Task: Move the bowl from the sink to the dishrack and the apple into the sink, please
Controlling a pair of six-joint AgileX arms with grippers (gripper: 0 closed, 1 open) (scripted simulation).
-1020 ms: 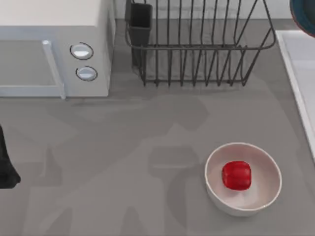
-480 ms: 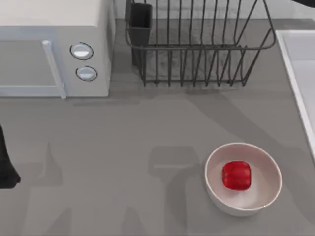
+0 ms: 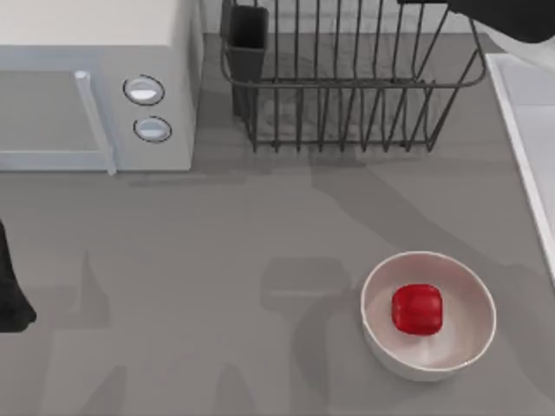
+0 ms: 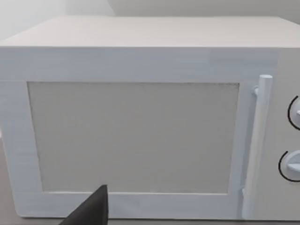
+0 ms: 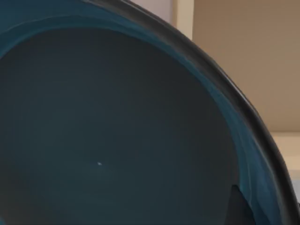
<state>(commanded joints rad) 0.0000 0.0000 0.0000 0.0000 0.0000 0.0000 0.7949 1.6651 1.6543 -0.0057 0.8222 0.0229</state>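
The right gripper (image 5: 243, 206) seems to pinch the bowl (image 5: 112, 136) close before its camera, probably carrying it to the dishrack (image 3: 347, 87), while the apple (image 3: 417, 308) waits far below in the white bowl (image 3: 460, 286).

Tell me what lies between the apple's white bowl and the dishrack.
In the top view, just bare grey table with shadows runs from the white bowl holding the apple up to the dishrack.
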